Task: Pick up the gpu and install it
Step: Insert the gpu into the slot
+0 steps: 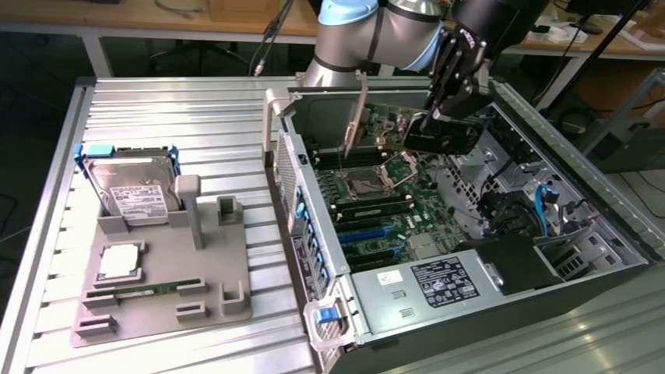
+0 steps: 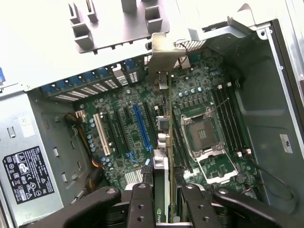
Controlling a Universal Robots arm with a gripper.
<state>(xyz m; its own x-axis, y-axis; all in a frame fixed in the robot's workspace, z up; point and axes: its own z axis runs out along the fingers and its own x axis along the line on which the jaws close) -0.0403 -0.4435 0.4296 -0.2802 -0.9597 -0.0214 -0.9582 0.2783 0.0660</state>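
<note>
While the arm leans over the open computer case (image 1: 624, 234) in the exterior view, its end effector (image 1: 421, 140) is clenched on the gpu (image 1: 356, 117). The card hangs edge-on above the motherboard (image 1: 364, 195), with its silver bracket toward the case's rear wall. On the exterior view's left, a grey holder (image 1: 156, 312) on the ribbed surface (image 1: 156, 109) carries a hard drive (image 1: 133, 191) and a memory stick (image 1: 146, 288).

From the wrist view, the end effector (image 2: 168, 202) has black fingers (image 2: 142, 199) pressed against both faces of the gpu (image 2: 164, 61). The card's thin edge runs between the blue slot (image 2: 141, 128) and the CPU socket (image 2: 202, 135). It touches no slot.
</note>
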